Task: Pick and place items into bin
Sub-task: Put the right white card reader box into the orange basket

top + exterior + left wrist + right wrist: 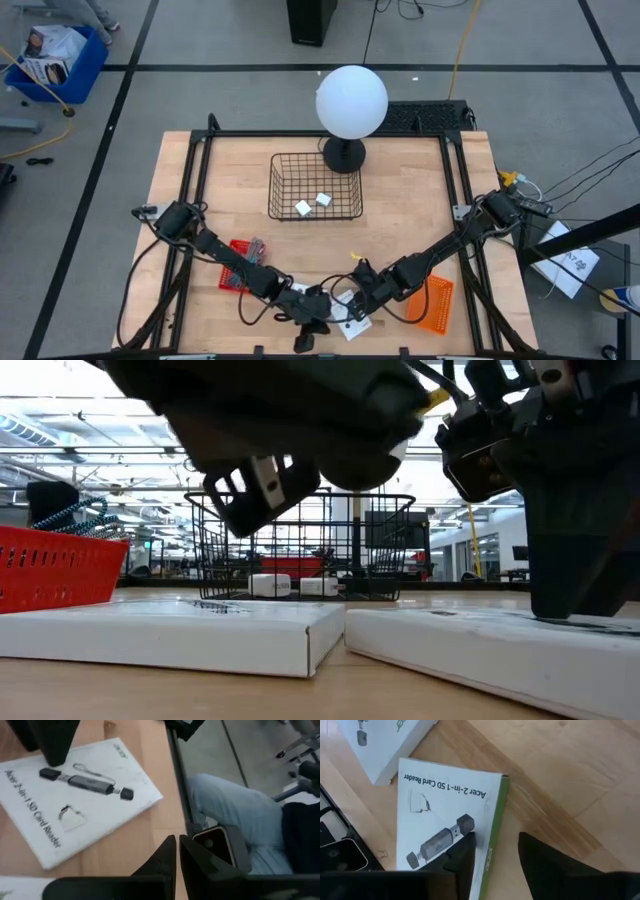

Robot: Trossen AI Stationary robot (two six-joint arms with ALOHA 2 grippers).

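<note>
My left gripper (177,842) hangs at the near edge of the table (420,215) with its jaws pressed together and holding nothing. A person's trouser leg (235,805) sits just past that edge, so any swing outward risks contact. My right gripper (495,845) has its jaws spread over the green-edged side of a white card-reader box (445,820), one finger over the printed face and the other over bare wood. I cannot tell whether either finger touches. The box lies flat and offers little edge to pinch. If I close off-centre it may pivot, slide towards the second card-reader box (385,745) beside it, or slip out during the lift. The face reads "Acer 2-in-1 SD Card Reader", with a drawing of the reader. Well beyond, the black wire basket (285,165) already holds two small white blocks (303,208). A tilted box could catch its rim during the drop.
</note>
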